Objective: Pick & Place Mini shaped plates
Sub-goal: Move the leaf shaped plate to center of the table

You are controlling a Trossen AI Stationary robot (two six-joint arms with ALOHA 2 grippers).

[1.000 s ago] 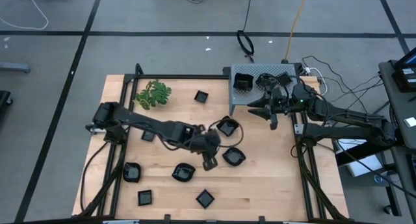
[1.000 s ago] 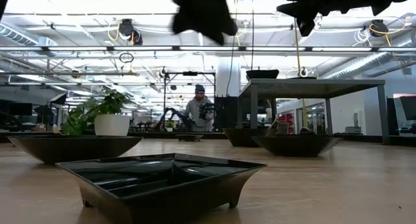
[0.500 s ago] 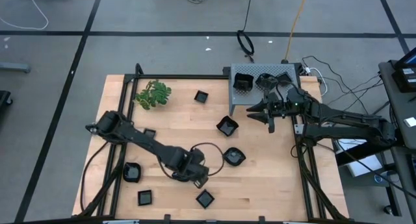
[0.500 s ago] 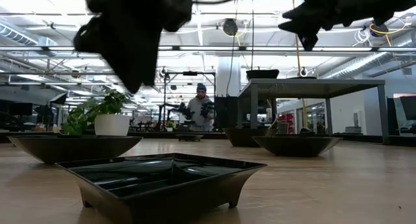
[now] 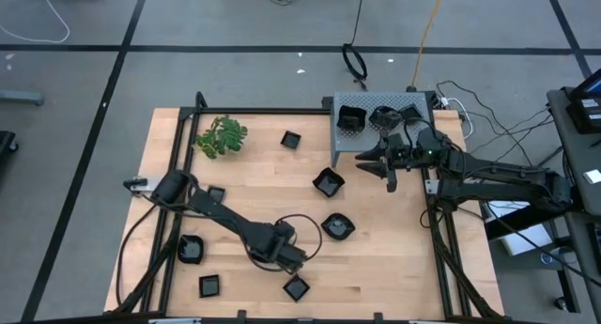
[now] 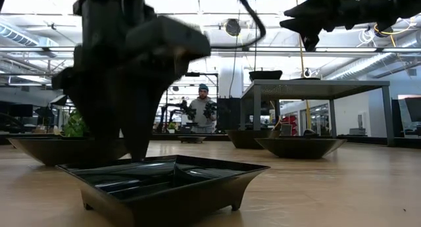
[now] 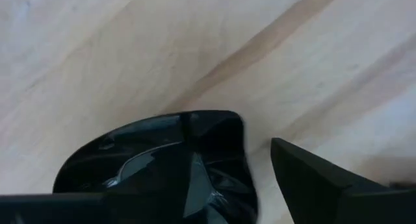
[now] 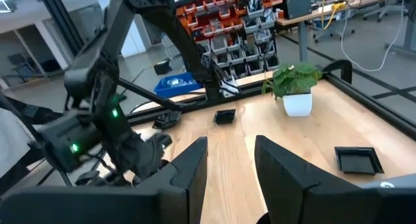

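Several small glossy black plates lie flat on the wooden table: square ones (image 5: 291, 139), (image 5: 328, 183), (image 5: 297, 287), (image 5: 210, 286) and rounded ones (image 5: 337, 226), (image 5: 192, 250). My left gripper (image 5: 289, 260) points straight down, low and open, over a rounded plate (image 7: 162, 165). One finger (image 7: 312, 178) stands outside that plate's rim and the other (image 7: 78, 208) stands over its bowl. The arm hides this plate in the high view. My right gripper (image 5: 390, 166) hovers level and open beside the grey box (image 5: 413, 103), with nothing between its fingers. My left gripper straddles the rounded plate's rim (image 7: 240, 130) from above, fingers pointing down. I cannot tell whether either finger touches it. The plate lies flat on the table.
The grey perforated box at the far right holds black plates (image 5: 350, 117). A green sprig (image 5: 222, 136) stands at the far left. A black frame runs round the table's edges. A person stands in the room beyond the table (image 6: 200, 112).
My left gripper has moved toward the table's near edge and a little left, and sunk from well above the table to just over the rounded plate, rolling about its own axis on the way. No plate has moved.
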